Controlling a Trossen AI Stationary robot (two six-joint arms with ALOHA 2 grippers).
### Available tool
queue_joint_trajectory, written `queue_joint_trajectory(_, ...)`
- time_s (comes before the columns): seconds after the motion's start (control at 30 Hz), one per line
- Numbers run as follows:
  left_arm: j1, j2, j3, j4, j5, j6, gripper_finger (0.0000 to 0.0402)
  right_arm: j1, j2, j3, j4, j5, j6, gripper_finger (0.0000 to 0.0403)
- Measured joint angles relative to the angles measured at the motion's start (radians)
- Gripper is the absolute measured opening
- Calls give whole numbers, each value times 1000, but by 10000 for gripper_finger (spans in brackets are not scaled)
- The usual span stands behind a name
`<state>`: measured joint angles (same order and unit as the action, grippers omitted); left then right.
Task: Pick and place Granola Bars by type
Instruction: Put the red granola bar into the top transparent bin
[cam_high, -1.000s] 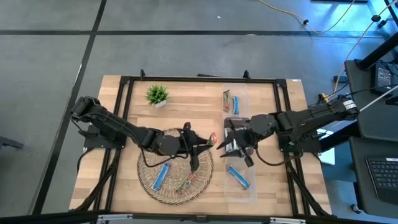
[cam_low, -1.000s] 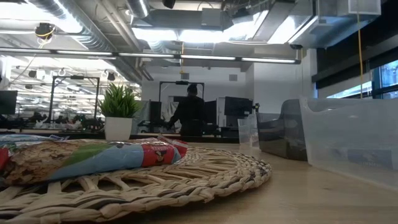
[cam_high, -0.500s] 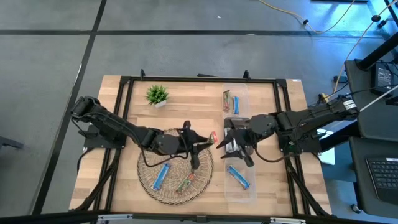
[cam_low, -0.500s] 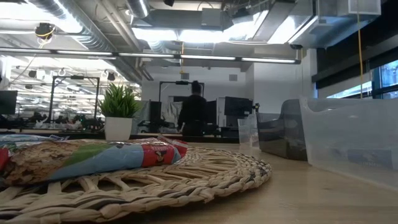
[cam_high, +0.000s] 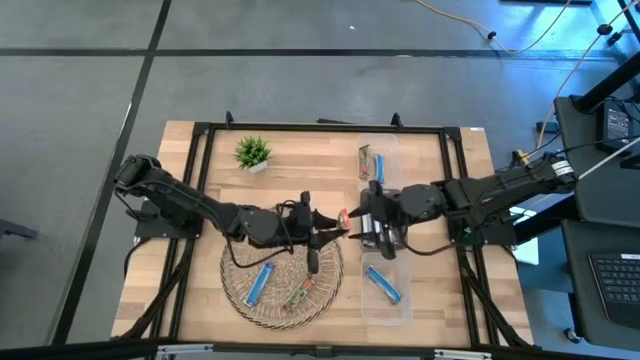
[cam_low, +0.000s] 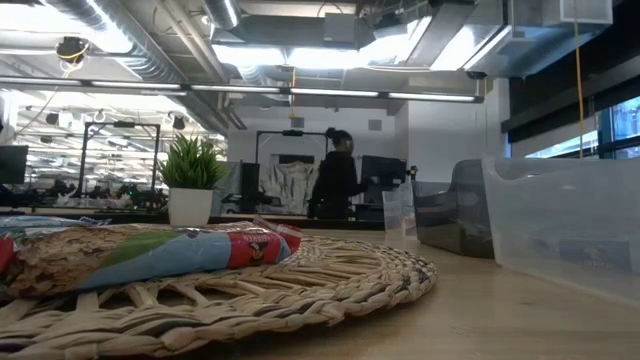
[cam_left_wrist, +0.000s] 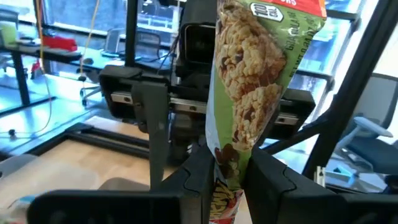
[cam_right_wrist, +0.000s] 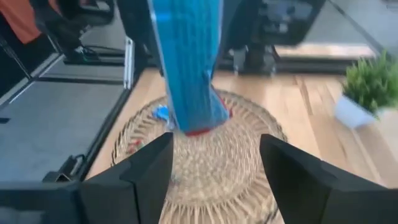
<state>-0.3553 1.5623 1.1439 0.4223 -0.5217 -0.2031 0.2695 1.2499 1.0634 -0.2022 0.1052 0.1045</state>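
Note:
My left gripper (cam_high: 328, 228) is over the right rim of the wicker mat (cam_high: 240, 262), shut on a green-and-red granola bar (cam_left_wrist: 252, 81). The bar's free end (cam_high: 342, 217) points up. My right gripper (cam_high: 362, 224) is open, facing it from the table's right. In the right wrist view the bar (cam_right_wrist: 189, 68) stands ahead between the spread fingers (cam_right_wrist: 140, 177), untouched. A blue bar (cam_high: 258, 283) and a green-red bar (cam_high: 300, 293) lie flat on the mat. More bars lie in the clear trays: green-red (cam_high: 372, 163) and blue (cam_high: 383, 283). My left gripper pinches the green-and-red bar between its two fingers (cam_left_wrist: 196, 180) at the wrapper's lower, red-printed end (cam_left_wrist: 225, 190). The fingers come level from the table's left, across the bar. The bar is lifted clear and stands upright from the fingertips.
A row of clear plastic trays (cam_high: 400, 300) runs along the table's right half, with high walls in the low view (cam_low: 560, 225). A small potted plant (cam_high: 253, 153) stands at the far left. A person (cam_low: 335, 185) moves in the room behind. Bare wood lies between plant and trays.
My right gripper has moved a little toward the table's far side, still near the bar's free end. My left gripper has kept the bar held out over the mat's right rim. The person in the room behind has walked to the right.

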Motion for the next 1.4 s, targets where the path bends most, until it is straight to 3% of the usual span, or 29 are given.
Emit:
queue_joint_trajectory(0.5,18,0,0,27,22,34,66,0,58,0,189,-55,-36,230)
queue_joint_trajectory(0.97,17,0,0,22,18,34,68,0,58,1,183,-56,-35,92)
queue_joint_trajectory(1.23,16,-3,0,-12,-3,34,130,0,58,0,138,-57,-3,80)
queue_joint_trajectory(1.4,-4,-72,-1,-203,-11,18,163,-22,45,0,53,-55,45,80)
